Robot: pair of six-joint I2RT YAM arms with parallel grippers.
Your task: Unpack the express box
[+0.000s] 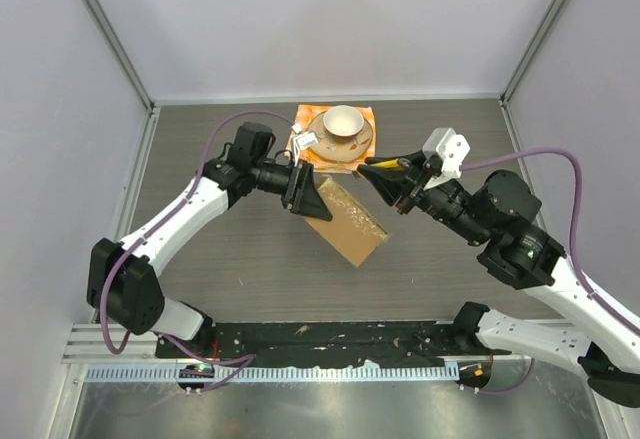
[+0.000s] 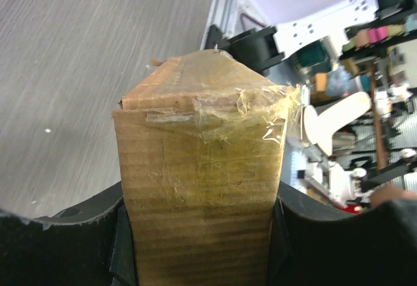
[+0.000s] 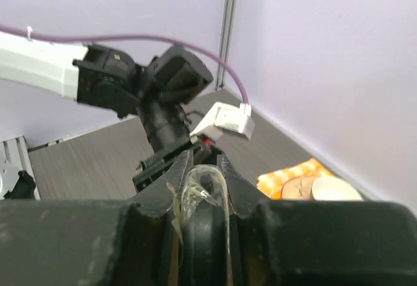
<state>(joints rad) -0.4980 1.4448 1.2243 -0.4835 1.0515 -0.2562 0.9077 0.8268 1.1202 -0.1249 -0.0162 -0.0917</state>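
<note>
At table centre, under a fixed overhead view.

1. Table (image 1: 250, 269): dark grey wood-grain top, closed in by pale walls on the left, far and right sides. Wide bare stretches lie to the left and to the near-left of the box, with a narrower strip along the far wall. The near edge carries a black base plate (image 1: 330, 337).

2. Left arm (image 1: 180, 214): reaches in from the near-left. The left gripper (image 1: 312, 202) has its jaws about half apart and pressed to both long sides of the express box, clamping its far-left end.

3. Right arm (image 1: 520, 244): reaches in from the near-right. The right gripper (image 3: 204, 162) is just beside the cloth's right edge and apart from the box. Its jaws are nearly together, pinching a yellow-and-black tool (image 3: 195, 191).

4. Express box (image 1: 352, 224): plain brown cardboard, mid-table, just near of the cloth.
   - The long axis runs diagonally, far-left to near-right.
   - The free end points toward the right arm's base.
   - The wrist view shows this end wrinkled, with glossy tape across it.
   - The underside is held clear of the table.
   - The gripped end is hidden by the fingers.

5. Orange checkered cloth (image 1: 308, 117): near the far wall and largely covered by crockery. It does not touch the box's far corner.

6. Saucer (image 1: 325, 144): on the cloth.

7. Cup (image 1: 343, 119): upright on the saucer. In the right wrist view it is cut off by the gripper body.
</note>
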